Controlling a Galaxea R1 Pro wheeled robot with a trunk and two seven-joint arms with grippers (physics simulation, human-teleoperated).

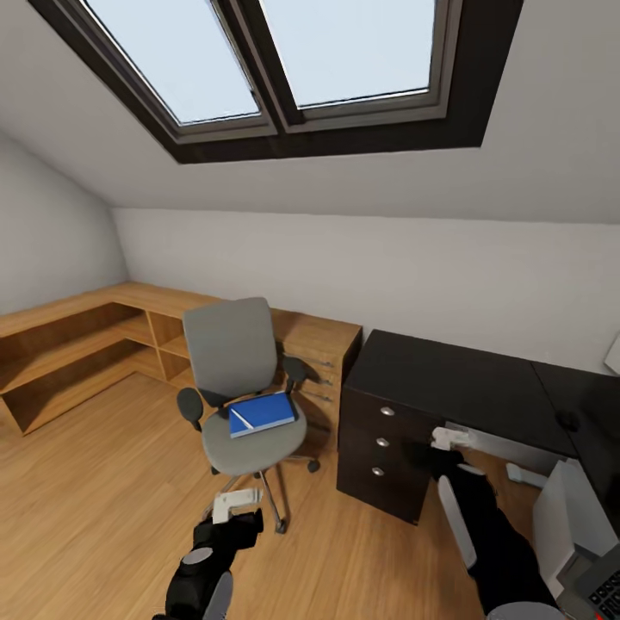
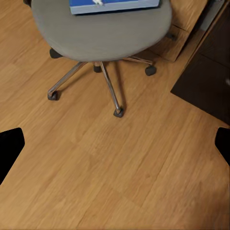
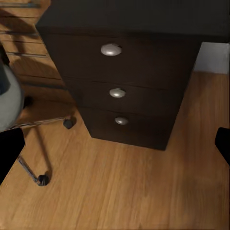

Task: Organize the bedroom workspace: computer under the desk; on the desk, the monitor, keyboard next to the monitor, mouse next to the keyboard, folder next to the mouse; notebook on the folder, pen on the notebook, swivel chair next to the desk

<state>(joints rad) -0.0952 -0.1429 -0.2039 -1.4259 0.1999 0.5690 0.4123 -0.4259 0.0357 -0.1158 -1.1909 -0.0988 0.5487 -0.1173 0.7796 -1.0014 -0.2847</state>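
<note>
The left end effector (image 1: 231, 508) hangs low over the wooden floor, its white fingers spread apart and holding nothing. Straight ahead of it, and higher, stands the swivel chair (image 1: 245, 379). In the left wrist view the chair's chrome star base (image 2: 103, 79) lies just beyond the open fingers, with the seat edge above it.

On the seat lies the folder (image 1: 263, 413), flat and bright blue, its long axis running across the seat from armrest to armrest and tilted slightly. A thin whitish pen (image 1: 242, 420) rests on the folder's near left part.

The right end effector (image 1: 449, 437) is held in front of the drawer bank of the worktop (image 1: 448, 379), also open and empty. Its wrist view faces the three drawers with round silver knobs (image 3: 117, 93).

The left arm is plainly nearer the folder; judging from this, the pick falls to it, reaching forward and up over the front edge of the seat. The black worktop lies to the right of the chair, its near surface bare. At the far right edge of the head view a light grey computer (image 1: 564, 517) stands on the floor.
</note>
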